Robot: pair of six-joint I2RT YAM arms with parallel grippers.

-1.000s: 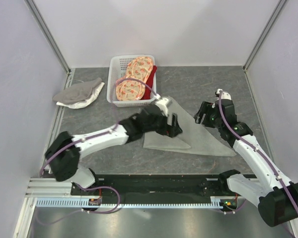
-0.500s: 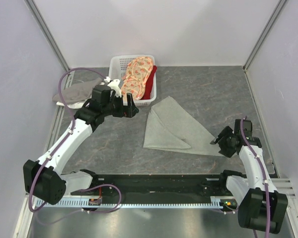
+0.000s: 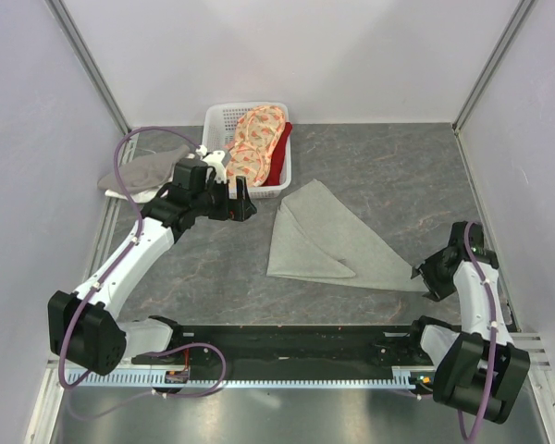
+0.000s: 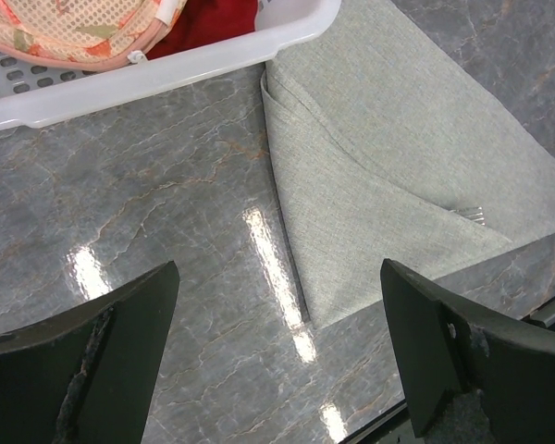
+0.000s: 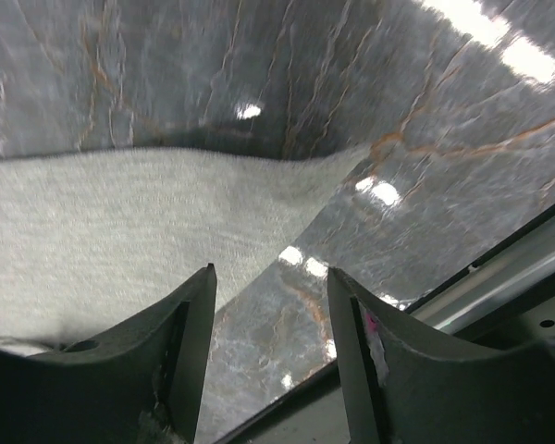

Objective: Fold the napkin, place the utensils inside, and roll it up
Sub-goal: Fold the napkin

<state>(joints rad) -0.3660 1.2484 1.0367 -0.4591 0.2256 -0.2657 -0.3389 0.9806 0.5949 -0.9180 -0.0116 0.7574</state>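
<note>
- Napkin (image 3: 328, 236): plain grey-green cloth, no pattern, folded into a long triangle and lying flat on the grey marbled table (image 3: 388, 166). A smaller top flap lies over the lower layer.
- Left gripper (image 4: 279, 277): jaws spread wide, holding nothing. The napkin lies ahead of it, mostly toward its right finger. The napkin's folded edge runs almost down the gripper's centre line.
- Fork (image 4: 474, 215): only the silver tine tips show, poking out from under the top flap, ahead of the left gripper's right finger. The handle is wholly covered by cloth. The fork cannot be made out from overhead.
- Right gripper (image 5: 270, 273): jaws partway apart, no cloth pinched between them. The napkin's pointed corner lies just ahead, and the cloth spreads away toward its left finger.
- The cloth edge comes in close to that left fingertip. The right wrist view is blurred, so I cannot tell whether they touch.
- A dark shadow lines the napkin's far edge near that corner.
- White plastic basket (image 4: 166, 74): just beyond the left gripper, on its left-finger side. The napkin's top corner meets the basket's corner, touching or merely overlapped I cannot tell.
- In the basket, an orange-pink patterned cloth (image 4: 74, 28) lies over a red cloth (image 4: 213, 23). The frame edge cuts off both in the left wrist view.
- Grey-and-white cloth (image 3: 148, 174): bunched up behind the left gripper, well apart from the napkin and partly crossed by the arm's cable.
</note>
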